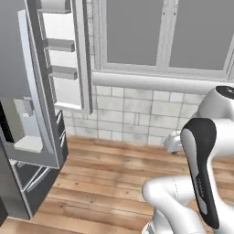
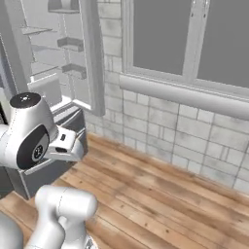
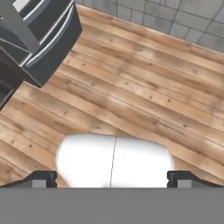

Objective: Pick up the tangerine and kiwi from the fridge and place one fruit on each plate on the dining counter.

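Two claw (image 3: 112, 178) tips spread wide over bare wood floor (image 3: 144, 100) beside fridge (image 1: 39, 91).

- The fridge (image 1: 45, 91) has a white door with pale grey bins and shelves; its lower drawer fronts are dark grey.
- The floor (image 1: 119, 178) is warm brown wood planks with darker grain streaks and thin dark seams.
- The wall (image 2: 185, 131) is pale grey-white brick tile with darker grey joints.
- The window (image 1: 160, 32) has flat mid-grey panes in an off-white frame and sill.
- The arm (image 1: 201, 173) is glossy white with a black inset strip and a black round cap.
- The fingertips (image 3: 41, 179) are dark grey.
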Controlling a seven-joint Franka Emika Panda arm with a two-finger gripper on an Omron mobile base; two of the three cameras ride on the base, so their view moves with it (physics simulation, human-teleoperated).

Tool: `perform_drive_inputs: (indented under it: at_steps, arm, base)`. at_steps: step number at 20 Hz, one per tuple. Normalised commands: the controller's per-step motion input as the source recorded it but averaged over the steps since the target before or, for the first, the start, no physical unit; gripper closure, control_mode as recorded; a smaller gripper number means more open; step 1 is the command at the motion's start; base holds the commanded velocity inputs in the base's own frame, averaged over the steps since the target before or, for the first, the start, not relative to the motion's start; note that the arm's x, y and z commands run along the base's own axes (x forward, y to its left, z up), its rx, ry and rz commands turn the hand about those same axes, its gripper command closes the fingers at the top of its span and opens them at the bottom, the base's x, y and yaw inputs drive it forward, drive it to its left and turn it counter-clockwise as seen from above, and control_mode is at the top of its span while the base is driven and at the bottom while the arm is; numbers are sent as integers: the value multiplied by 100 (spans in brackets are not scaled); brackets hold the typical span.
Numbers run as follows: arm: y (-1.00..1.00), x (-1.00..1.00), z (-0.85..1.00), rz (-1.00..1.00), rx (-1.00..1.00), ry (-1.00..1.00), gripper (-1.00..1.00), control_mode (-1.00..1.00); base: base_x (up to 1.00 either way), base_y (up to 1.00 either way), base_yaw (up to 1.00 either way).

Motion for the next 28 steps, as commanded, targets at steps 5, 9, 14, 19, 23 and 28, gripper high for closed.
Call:
perform_drive_inputs:
  at_steps: [5, 9, 14, 19, 23, 28]
  arm:
    - [0, 0, 0, 0, 0, 0, -100, 100]
    - [0, 0, 0, 0, 0, 0, -100, 100]
    - [0, 0, 0, 0, 0, 0, -100, 100]
    - [0, 0, 0, 0, 0, 0, -100, 100]
    - [0, 0, 0, 0, 0, 0, -100, 100]
    - [0, 0, 0, 0, 0, 0, -100, 100]
  base:
    - [100, -62, 49]
    - [100, -63, 45]
    - [100, -50, 43]
    - [96, -32, 44]
    - [79, -2, 54]
    - [58, 0, 54]
